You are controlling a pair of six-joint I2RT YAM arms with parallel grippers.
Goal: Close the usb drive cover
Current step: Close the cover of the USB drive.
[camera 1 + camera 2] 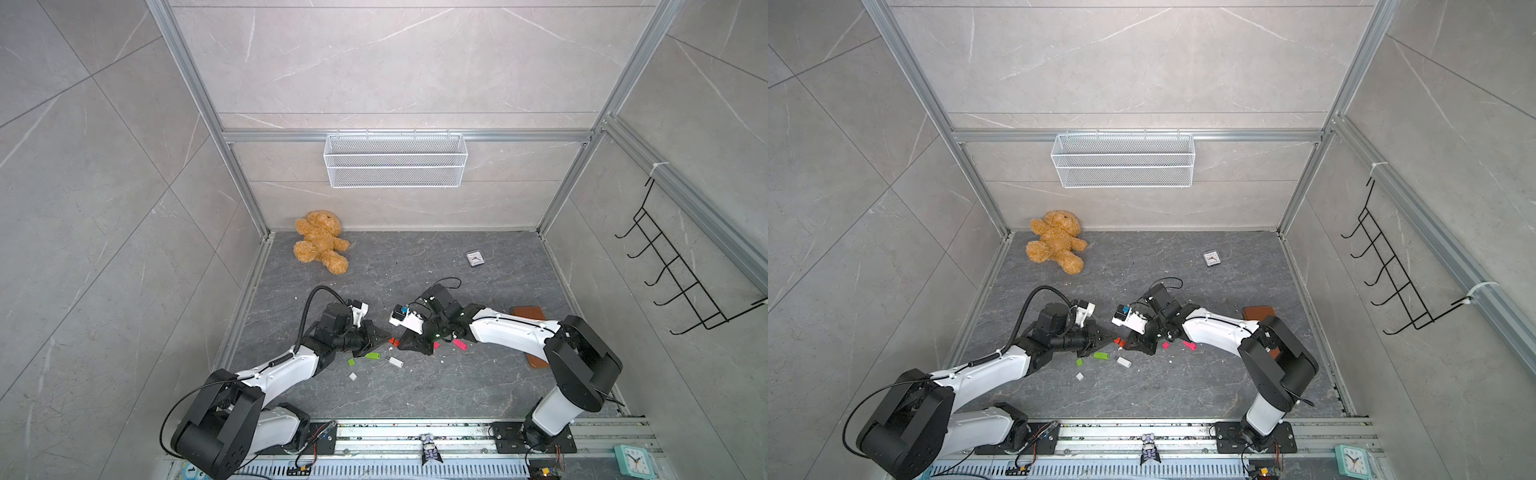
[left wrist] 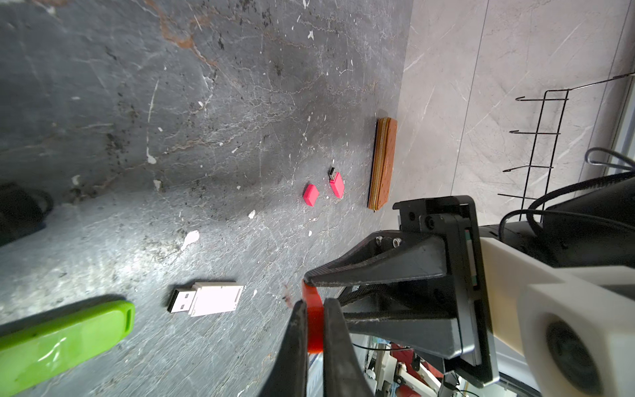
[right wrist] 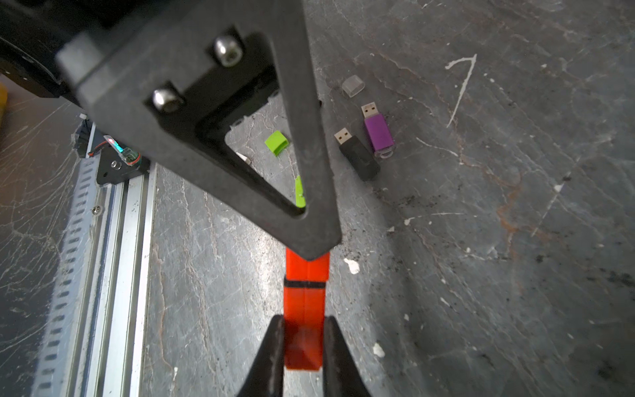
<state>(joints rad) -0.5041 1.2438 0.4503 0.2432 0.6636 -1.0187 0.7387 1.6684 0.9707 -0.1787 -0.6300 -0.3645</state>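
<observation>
Pinching one end of the orange plastic USB drive (image 3: pixel 305 309) between the tightly narrowed jaws of the right gripper (image 3: pixel 304 324), at lower centre of the right wrist view. Clamping the opposite end in the left gripper (image 2: pixel 314 307), closed even tighter. Showing a thin dark seam (image 3: pixel 305 284) across its middle.

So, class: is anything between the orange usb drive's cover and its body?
Nothing visible. The left gripper and right gripper each clamp one end of the orange usb drive; its two parts meet at a thin dark seam.
</observation>
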